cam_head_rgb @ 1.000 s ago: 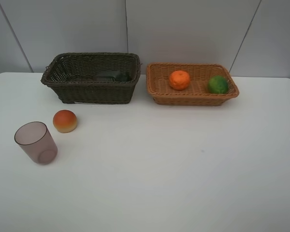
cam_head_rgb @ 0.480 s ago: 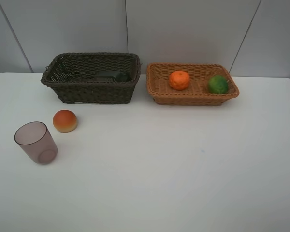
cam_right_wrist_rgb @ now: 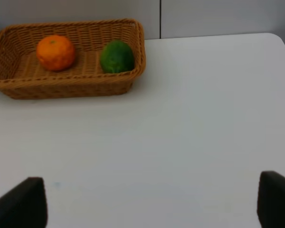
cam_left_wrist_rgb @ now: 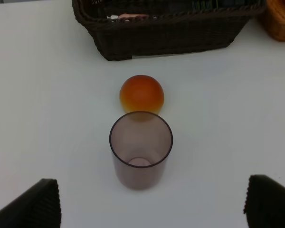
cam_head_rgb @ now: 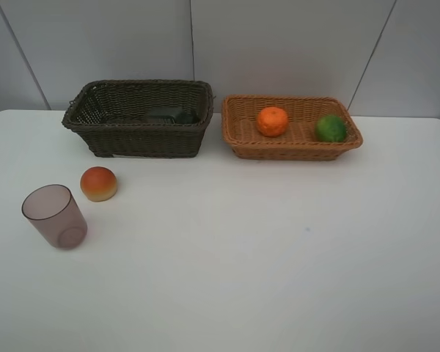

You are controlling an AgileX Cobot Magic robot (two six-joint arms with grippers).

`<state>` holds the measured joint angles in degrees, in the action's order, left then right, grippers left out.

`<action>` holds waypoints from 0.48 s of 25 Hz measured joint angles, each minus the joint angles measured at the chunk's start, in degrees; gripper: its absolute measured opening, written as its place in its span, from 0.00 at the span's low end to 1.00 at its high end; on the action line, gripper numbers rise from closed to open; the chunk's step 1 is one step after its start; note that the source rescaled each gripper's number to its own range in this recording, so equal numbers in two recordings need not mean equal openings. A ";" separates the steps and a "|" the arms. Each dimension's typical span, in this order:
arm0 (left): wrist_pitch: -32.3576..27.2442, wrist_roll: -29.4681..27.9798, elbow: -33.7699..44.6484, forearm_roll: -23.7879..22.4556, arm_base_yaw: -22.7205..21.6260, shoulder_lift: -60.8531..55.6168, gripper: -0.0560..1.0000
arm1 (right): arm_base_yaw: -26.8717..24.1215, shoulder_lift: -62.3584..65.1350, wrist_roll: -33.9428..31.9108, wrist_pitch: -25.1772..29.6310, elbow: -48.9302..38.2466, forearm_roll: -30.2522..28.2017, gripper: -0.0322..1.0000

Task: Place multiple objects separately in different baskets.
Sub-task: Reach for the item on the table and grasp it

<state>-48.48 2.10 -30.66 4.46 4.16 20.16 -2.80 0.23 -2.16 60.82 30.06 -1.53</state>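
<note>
The purplish cup (cam_head_rgb: 54, 215) stands upright on the table's left, with the red-orange fruit (cam_head_rgb: 98, 183) just behind it. The dark brown basket (cam_head_rgb: 139, 139) holds a black bottle (cam_head_rgb: 170, 114). A pink sliver (cam_left_wrist_rgb: 128, 16) shows over its rim in the left wrist view. The tan basket (cam_head_rgb: 293, 152) holds the orange (cam_head_rgb: 272, 121) and the lime (cam_head_rgb: 330, 128). Neither gripper shows in the exterior view. My left gripper (cam_left_wrist_rgb: 149, 202) is open and empty, well short of the cup (cam_left_wrist_rgb: 140, 149) and fruit (cam_left_wrist_rgb: 142, 93). My right gripper (cam_right_wrist_rgb: 149, 199) is open and empty, well short of the tan basket (cam_right_wrist_rgb: 66, 88).
The white table (cam_head_rgb: 279, 249) ends at a grey panelled wall right behind the two baskets. The baskets stand side by side with a narrow gap between them.
The dark bottle inside the brown basket has not shifted between frames. Nothing on the table has moved.
</note>
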 joint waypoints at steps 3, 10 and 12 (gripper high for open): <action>3.16 0.06 -1.15 0.22 0.00 8.70 1.00 | 0.00 0.00 0.00 0.00 0.00 0.00 0.92; 4.32 1.46 -7.91 0.59 2.23 30.81 1.00 | 0.00 0.00 0.00 0.00 0.00 0.00 0.92; 3.81 1.46 -9.92 -0.07 5.02 36.48 1.00 | -0.05 0.00 0.00 0.00 0.00 0.00 0.92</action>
<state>-44.67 3.56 -40.59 4.39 9.18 56.64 -2.85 0.23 -2.16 60.82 30.06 -1.53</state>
